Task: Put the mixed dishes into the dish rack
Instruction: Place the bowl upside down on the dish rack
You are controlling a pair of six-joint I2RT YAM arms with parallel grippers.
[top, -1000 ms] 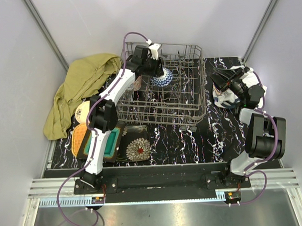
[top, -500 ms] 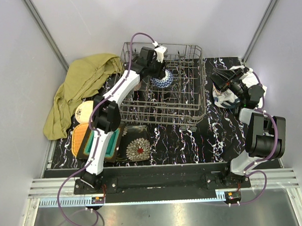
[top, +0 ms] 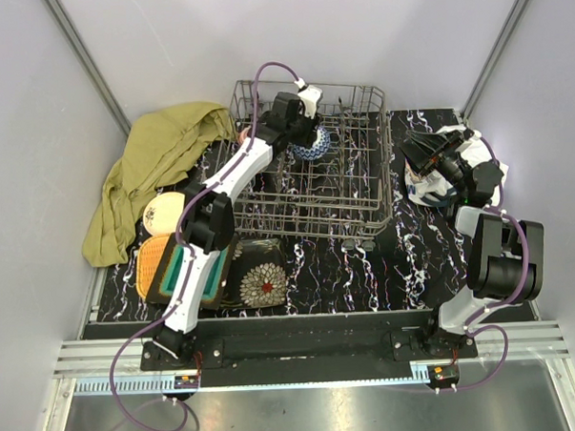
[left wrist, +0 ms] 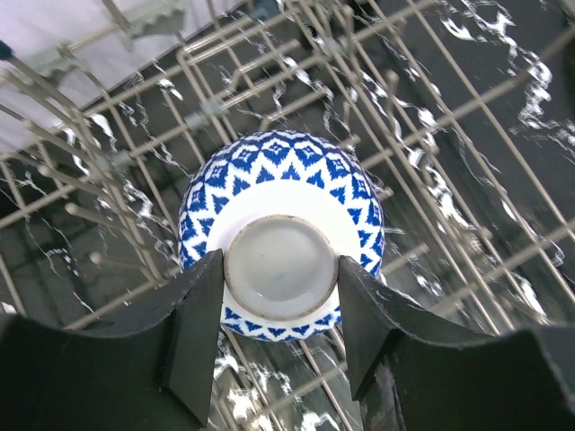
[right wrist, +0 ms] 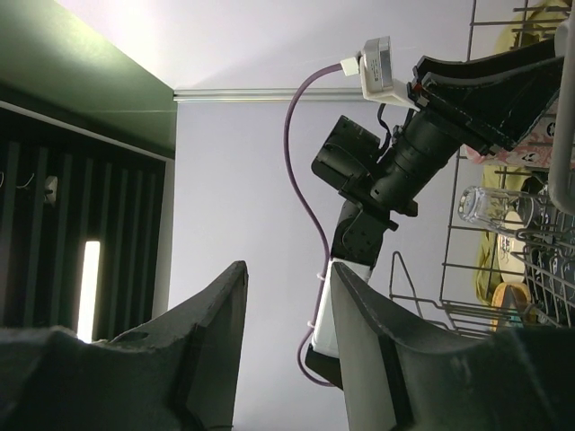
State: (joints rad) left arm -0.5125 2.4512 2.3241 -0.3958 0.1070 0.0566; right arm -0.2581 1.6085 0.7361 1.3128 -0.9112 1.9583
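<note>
- Blue-and-white patterned bowl (left wrist: 280, 180) hangs mouth-down inside the dish rack (top: 388, 163), its pale foot ring turned up toward the left wrist camera.
- Left end effector (left wrist: 278, 269) is closed on that foot ring, with 1 dark finger pressed against each side of it.
- From above, the bowl sits in the far, middle part of the rack, among the upright tines. Whether its rim rests on the wires or hangs just above them I cannot tell.
- The relation that matters: the bowl lies straight ahead of the left end effector, and its axis from mouth to foot runs along the line of the reach. My judgement is that letting go calls for the rim to settle between the tines first.
- Right end effector (top: 428, 157) is parked over the white printed cloth (top: 471, 155), right of the rack. Its 2 fingers stand apart with nothing between them.
- Waiting on the black marbled counter (top: 413, 258), left of and in front of the rack, are the cream round plate (top: 161, 213), orange woven-look square plate (top: 148, 264), teal square plate (top: 212, 276) and a dark floral plate (top: 263, 283).
- All 4 lie nearer the left arm, well apart from the right one.
</note>
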